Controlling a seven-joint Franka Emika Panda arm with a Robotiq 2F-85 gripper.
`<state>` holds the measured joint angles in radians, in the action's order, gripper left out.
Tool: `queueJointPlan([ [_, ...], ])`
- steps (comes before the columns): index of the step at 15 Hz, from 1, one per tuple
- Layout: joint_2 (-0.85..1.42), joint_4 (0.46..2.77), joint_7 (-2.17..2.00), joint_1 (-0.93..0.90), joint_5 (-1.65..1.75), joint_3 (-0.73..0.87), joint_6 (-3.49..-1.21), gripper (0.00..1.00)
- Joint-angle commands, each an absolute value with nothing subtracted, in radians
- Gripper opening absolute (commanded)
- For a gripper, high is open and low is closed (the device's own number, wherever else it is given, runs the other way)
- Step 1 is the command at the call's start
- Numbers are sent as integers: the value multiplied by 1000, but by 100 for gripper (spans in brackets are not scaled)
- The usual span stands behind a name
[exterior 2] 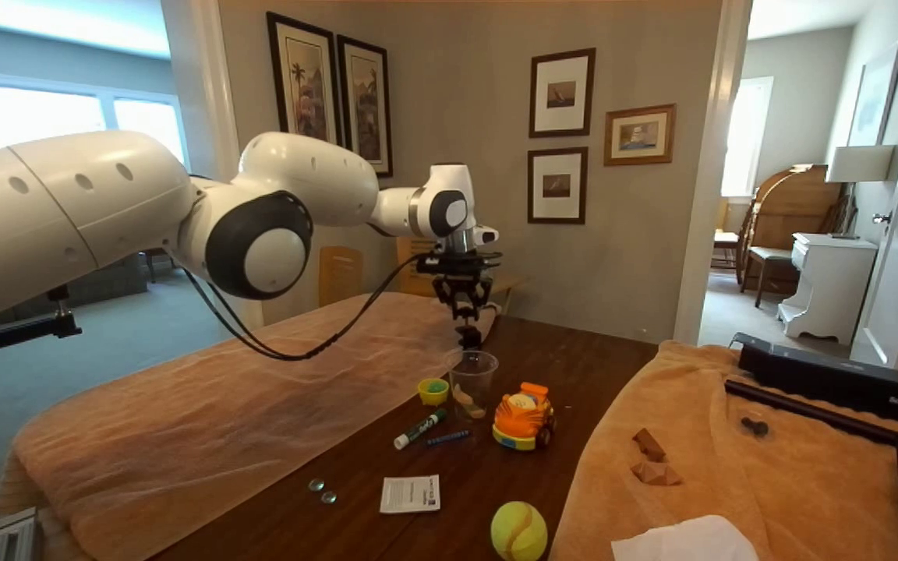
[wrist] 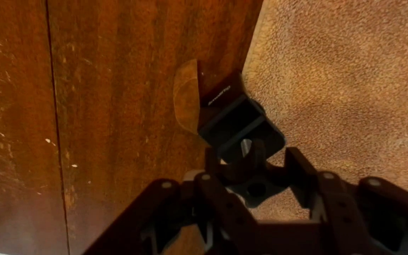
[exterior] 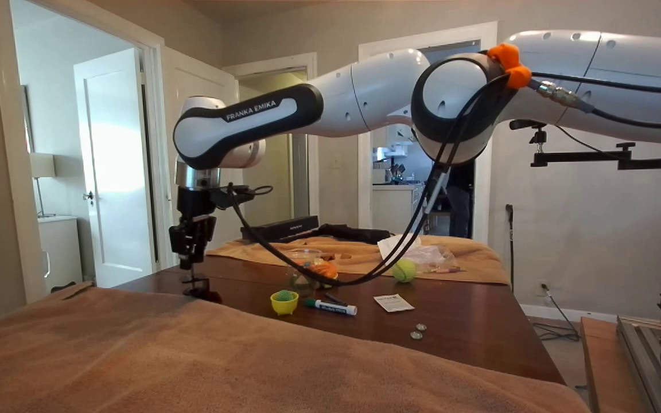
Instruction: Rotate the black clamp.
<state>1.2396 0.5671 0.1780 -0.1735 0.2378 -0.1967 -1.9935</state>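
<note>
The gripper (wrist: 253, 161), fingers narrow, holds the black clamp (wrist: 241, 124) by its top, where the wooden table (wrist: 119, 106) meets the towel (wrist: 349, 88). In an exterior view, a clear plastic cup (exterior 2: 482, 375) stands in front of the clamp, with a yellow cup (exterior 2: 431, 398), marker (exterior 2: 419, 430) and orange toy car (exterior 2: 523, 419) near it.

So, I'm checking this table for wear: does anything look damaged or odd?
Yes: pale flecks on the brown tabletop, left of the black clamp in the wrist view; they stand out sharply, possibly chips.
</note>
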Motion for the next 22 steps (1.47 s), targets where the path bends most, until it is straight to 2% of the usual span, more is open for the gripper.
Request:
queueJointPlan([
  [1, 1245, 531, -25, -202, 247, -143, -1942, 24],
  [8, 1237, 526, -233, -215, 225, -134, -1806, 24],
  [17, 1242, 518, -321, -209, 217, -148, -1778, 24],
  [22, 1247, 511, -504, -212, 199, -149, -1756, 24],
])
